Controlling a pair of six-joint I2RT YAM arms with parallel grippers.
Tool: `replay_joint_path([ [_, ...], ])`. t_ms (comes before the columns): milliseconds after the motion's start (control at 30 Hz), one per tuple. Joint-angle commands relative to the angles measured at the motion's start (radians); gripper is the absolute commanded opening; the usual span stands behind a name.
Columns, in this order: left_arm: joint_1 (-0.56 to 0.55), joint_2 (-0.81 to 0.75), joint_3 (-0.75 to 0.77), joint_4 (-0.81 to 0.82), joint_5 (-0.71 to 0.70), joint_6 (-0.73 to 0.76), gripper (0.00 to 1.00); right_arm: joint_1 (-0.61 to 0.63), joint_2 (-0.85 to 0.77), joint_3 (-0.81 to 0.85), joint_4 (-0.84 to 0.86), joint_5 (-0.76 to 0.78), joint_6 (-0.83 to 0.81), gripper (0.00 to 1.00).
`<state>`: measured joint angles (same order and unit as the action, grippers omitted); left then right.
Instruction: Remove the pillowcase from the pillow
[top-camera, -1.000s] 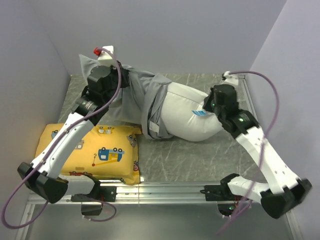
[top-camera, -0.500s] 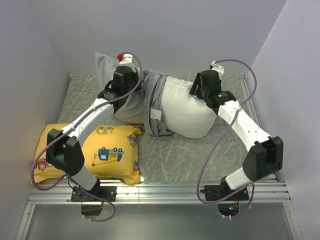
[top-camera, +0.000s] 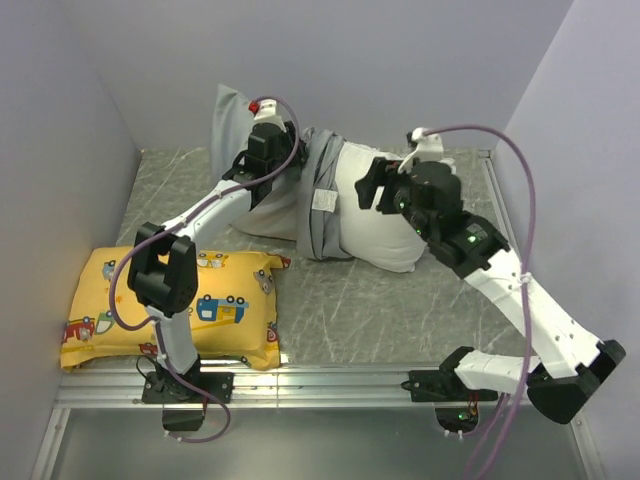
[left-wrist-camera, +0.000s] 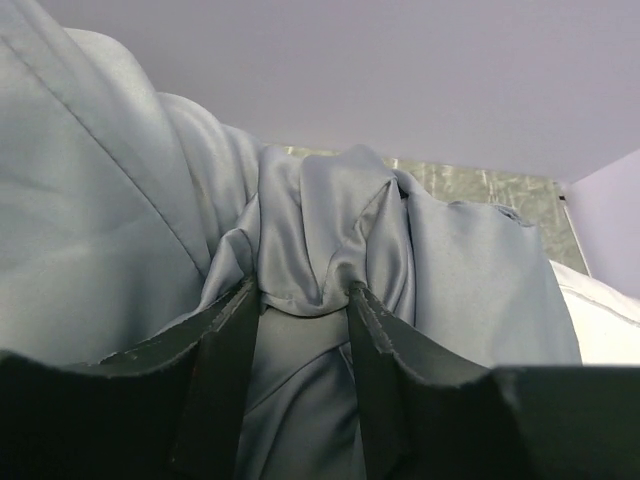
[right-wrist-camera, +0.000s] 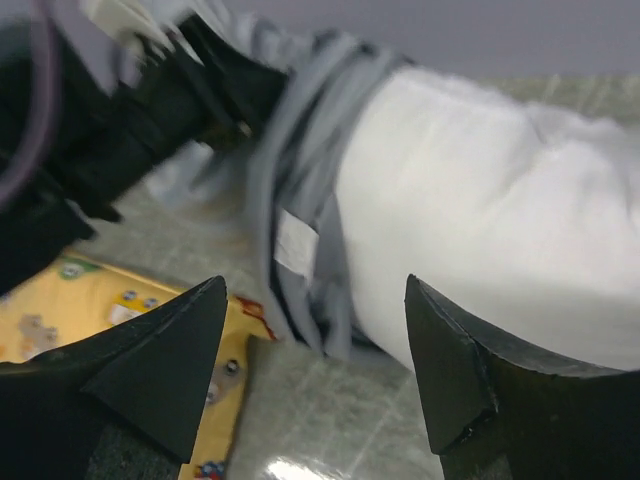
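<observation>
The grey pillowcase (top-camera: 300, 195) is bunched over the left half of the white pillow (top-camera: 390, 230), which lies at the back of the table. My left gripper (top-camera: 280, 165) is pressed into the bunched fabric near the back wall. In the left wrist view its fingers (left-wrist-camera: 230, 340) stand apart, with a fold of the pillowcase (left-wrist-camera: 330, 220) lying loose between the tips. My right gripper (top-camera: 368, 187) hovers open over the bare part of the pillow. The right wrist view shows its gripper (right-wrist-camera: 315, 300) empty, with the pillow (right-wrist-camera: 470, 200) and the pillowcase's (right-wrist-camera: 300, 200) gathered edge below.
A yellow cushion (top-camera: 170, 305) printed with vehicles lies at the front left, its corner close to the pillowcase's lower edge. Walls close in the left, back and right sides. A metal rail (top-camera: 320, 385) runs along the front edge.
My left arm has swung right along the back wall and its jaws have parted from shut. My right gripper has let go, opened wide and moved left over the pillow.
</observation>
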<state>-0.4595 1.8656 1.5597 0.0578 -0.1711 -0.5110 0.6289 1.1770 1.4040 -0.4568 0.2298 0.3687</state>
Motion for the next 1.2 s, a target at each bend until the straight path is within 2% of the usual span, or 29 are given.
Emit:
replay_joint_path([
  [0,-0.030,0.050,-0.013,-0.087,0.110,-0.046,0.48,0.014,0.047,-0.150,-0.020,0.184,0.022,0.79],
  [67,-0.045,0.050,-0.033,-0.079,0.117,-0.056,0.49,0.014,0.056,-0.236,0.006,0.265,0.051,0.83],
  [133,-0.070,0.053,-0.043,-0.064,0.122,-0.058,0.51,0.011,0.061,-0.299,0.052,0.284,0.062,0.88],
  [267,-0.131,0.069,-0.026,-0.069,0.091,-0.041,0.58,-0.003,0.131,-0.410,0.211,0.206,0.039,0.94],
  [400,-0.165,0.078,-0.006,-0.081,0.088,-0.032,0.64,-0.032,0.240,-0.431,0.262,0.171,0.061,0.96],
  [433,-0.166,0.067,-0.003,-0.088,0.087,-0.027,0.66,-0.072,0.260,-0.435,0.267,0.149,0.071,0.94],
  [500,-0.168,0.028,-0.003,-0.104,0.061,-0.011,0.71,-0.122,0.292,-0.451,0.285,0.105,0.101,0.76],
  [533,-0.168,0.009,-0.004,-0.108,0.048,0.000,0.73,-0.167,0.294,-0.459,0.291,0.059,0.108,0.63],
  [567,-0.166,-0.009,-0.006,-0.118,0.030,0.029,0.76,-0.184,0.283,-0.471,0.299,0.046,0.122,0.25],
  [600,-0.165,-0.028,0.000,-0.127,-0.010,0.043,0.77,-0.193,0.276,-0.474,0.299,0.037,0.124,0.13],
  [667,-0.159,-0.083,0.020,-0.141,-0.036,0.090,0.82,-0.204,0.254,-0.459,0.278,0.022,0.116,0.00],
  [800,-0.156,-0.216,0.046,-0.168,-0.065,0.149,0.88,-0.215,0.213,-0.407,0.210,-0.010,0.105,0.00],
  [900,-0.157,-0.331,0.014,-0.176,-0.068,0.157,0.89,-0.218,0.181,-0.356,0.152,-0.049,0.096,0.00],
  [1000,-0.163,-0.446,-0.085,-0.155,-0.080,0.152,0.89,-0.221,0.147,-0.310,0.109,-0.066,0.093,0.00],
  [1167,-0.168,-0.548,-0.274,-0.144,-0.105,0.129,0.89,-0.222,0.131,-0.258,0.070,-0.078,0.076,0.00],
])
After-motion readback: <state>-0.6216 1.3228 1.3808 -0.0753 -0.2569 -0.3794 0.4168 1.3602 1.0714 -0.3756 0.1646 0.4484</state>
